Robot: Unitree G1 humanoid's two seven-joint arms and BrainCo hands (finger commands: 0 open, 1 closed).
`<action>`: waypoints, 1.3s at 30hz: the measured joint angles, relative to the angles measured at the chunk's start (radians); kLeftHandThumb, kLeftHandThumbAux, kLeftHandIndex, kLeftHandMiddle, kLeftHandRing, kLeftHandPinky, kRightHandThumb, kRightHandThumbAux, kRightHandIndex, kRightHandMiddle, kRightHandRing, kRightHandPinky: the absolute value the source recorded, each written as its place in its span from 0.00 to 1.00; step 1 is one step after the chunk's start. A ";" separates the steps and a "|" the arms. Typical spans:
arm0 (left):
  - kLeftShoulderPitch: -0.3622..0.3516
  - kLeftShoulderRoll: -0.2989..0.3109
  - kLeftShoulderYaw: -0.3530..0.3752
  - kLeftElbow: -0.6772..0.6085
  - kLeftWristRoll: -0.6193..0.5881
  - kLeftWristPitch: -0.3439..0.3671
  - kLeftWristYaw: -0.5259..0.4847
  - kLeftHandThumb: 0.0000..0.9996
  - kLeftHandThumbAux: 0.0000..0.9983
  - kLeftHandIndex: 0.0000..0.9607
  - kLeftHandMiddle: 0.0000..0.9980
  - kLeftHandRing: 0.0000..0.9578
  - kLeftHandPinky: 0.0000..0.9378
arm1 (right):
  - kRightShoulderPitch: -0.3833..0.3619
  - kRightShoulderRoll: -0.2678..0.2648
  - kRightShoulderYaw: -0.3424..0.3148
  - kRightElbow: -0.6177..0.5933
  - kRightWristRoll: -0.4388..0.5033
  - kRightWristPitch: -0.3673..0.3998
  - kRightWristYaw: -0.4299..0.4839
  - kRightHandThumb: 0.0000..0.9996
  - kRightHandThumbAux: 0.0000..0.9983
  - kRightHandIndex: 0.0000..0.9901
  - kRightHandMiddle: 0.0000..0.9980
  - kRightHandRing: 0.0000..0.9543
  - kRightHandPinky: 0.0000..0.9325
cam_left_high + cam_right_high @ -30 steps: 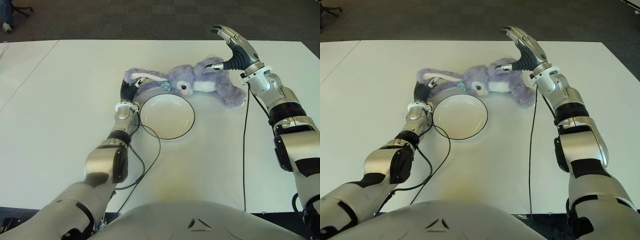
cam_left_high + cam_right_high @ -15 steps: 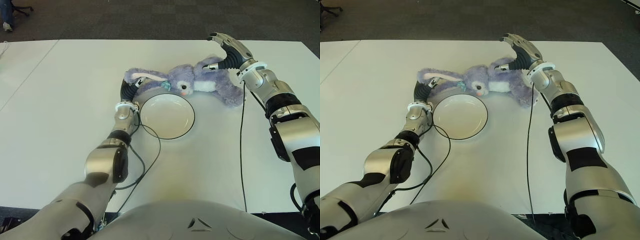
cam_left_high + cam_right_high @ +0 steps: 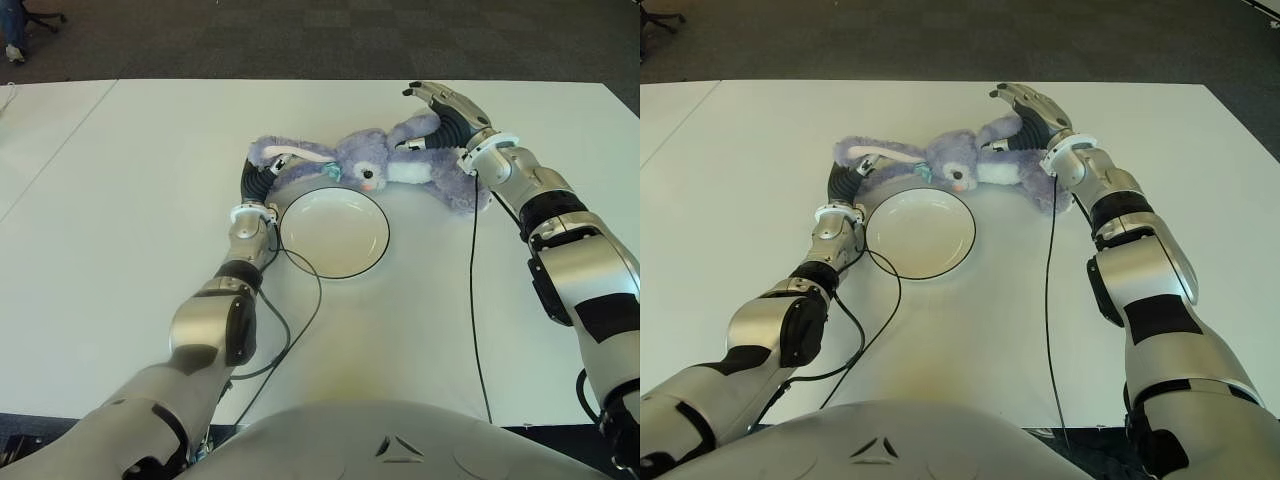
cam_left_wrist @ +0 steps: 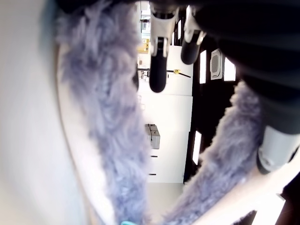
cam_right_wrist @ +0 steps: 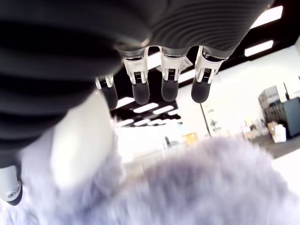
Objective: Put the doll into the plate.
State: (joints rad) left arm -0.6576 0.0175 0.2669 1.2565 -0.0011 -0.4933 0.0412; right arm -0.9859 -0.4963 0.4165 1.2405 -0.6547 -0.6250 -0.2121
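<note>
The doll (image 3: pixel 385 167) is lying lengthwise across the table (image 3: pixel 120 230) just behind the plate (image 3: pixel 334 234), with the left hand (image 3: pixel 258 177) wrapping its ear end and the right hand (image 3: pixel 448 115) hovering spread-fingered, grasping nothing, right over its body end.

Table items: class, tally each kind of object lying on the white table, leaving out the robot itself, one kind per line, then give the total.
Doll: 1
Plate: 1
Total: 2
</note>
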 measured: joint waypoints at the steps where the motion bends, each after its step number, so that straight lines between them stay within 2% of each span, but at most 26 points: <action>1: 0.000 0.000 0.000 0.000 0.000 0.000 0.000 0.00 0.58 0.13 0.24 0.28 0.28 | 0.002 0.002 0.002 0.002 -0.001 0.001 0.000 0.14 0.54 0.09 0.00 0.00 0.00; 11: 0.000 -0.002 -0.001 0.000 0.000 0.000 0.000 0.00 0.58 0.13 0.25 0.27 0.26 | 0.044 0.024 0.022 0.022 -0.005 0.026 -0.026 0.26 0.62 0.13 0.00 0.00 0.00; 13: 0.000 -0.002 -0.001 0.000 0.000 0.000 0.000 0.00 0.58 0.13 0.24 0.26 0.25 | 0.055 0.031 0.023 0.022 -0.004 0.026 -0.035 0.33 0.65 0.14 0.00 0.00 0.00; 17: 0.000 -0.002 0.000 0.000 -0.001 0.000 0.000 0.00 0.58 0.13 0.24 0.26 0.25 | 0.078 0.046 0.017 0.019 0.011 0.029 -0.052 0.37 0.66 0.14 0.00 0.00 0.01; 23: 0.000 -0.004 0.002 0.000 -0.001 0.000 0.000 0.00 0.59 0.13 0.23 0.26 0.26 | 0.102 0.052 0.001 0.020 0.036 0.029 -0.052 0.45 0.68 0.16 0.00 0.01 0.15; 27: 0.001 -0.008 0.003 0.000 -0.002 0.000 -0.001 0.00 0.59 0.13 0.24 0.26 0.27 | 0.117 0.052 -0.008 0.022 0.057 0.029 -0.042 0.47 0.68 0.16 0.00 0.02 0.18; 30: 0.001 -0.010 0.002 0.000 -0.002 0.000 -0.001 0.00 0.58 0.13 0.24 0.27 0.27 | 0.123 0.052 -0.013 0.022 0.071 0.029 -0.032 0.51 0.68 0.16 0.00 0.08 0.26; 36: 0.001 -0.011 0.002 0.000 -0.001 0.000 -0.001 0.00 0.57 0.13 0.25 0.27 0.25 | 0.138 0.051 -0.026 0.020 0.093 0.028 -0.021 0.49 0.68 0.16 0.01 0.10 0.24; 39: 0.001 -0.012 0.001 0.000 -0.001 0.000 -0.001 0.00 0.57 0.12 0.24 0.27 0.27 | 0.151 0.050 -0.029 0.019 0.101 0.025 -0.023 0.47 0.69 0.17 0.06 0.12 0.22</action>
State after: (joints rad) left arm -0.6566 0.0052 0.2683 1.2565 -0.0021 -0.4934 0.0401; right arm -0.8352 -0.4467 0.3874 1.2593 -0.5538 -0.6003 -0.2353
